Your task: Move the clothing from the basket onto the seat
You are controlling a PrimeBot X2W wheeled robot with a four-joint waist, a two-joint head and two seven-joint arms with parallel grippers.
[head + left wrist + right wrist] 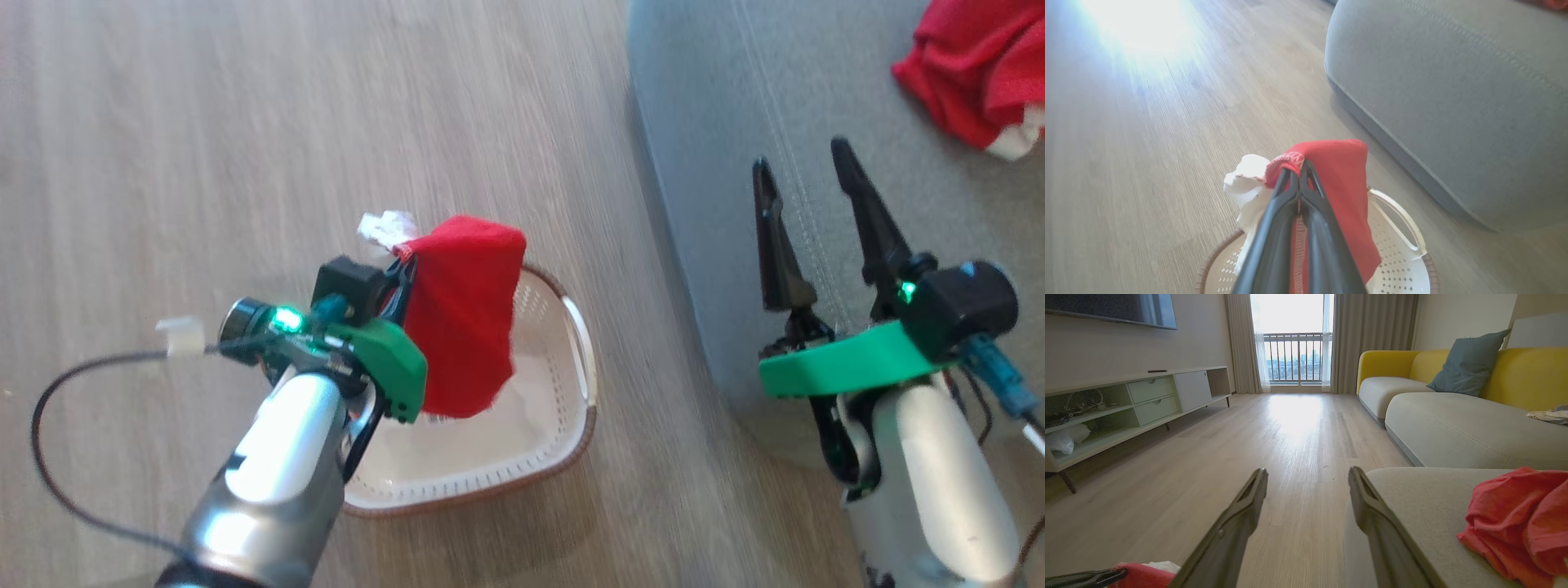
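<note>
**Red shirt hangs over the basket**

The left tool (1299, 175) is clenched on a soft red shirt (461, 327), with a crumpled white cloth (385, 226) bunched at the pinch (stitched hem uppermost). The shirt droops in loose folds, its long axis pointing down into the perforated cream basket (490, 472) on the wood-grain floor (204, 122). The right tool (802, 159) stands released over the grey fabric seat (718, 163), where another red shirt (971, 73) lies crumpled.

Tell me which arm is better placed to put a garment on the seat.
Left: the left tool is shut on the red garment above the basket; the right tool is open, empty, over the seat.
</note>
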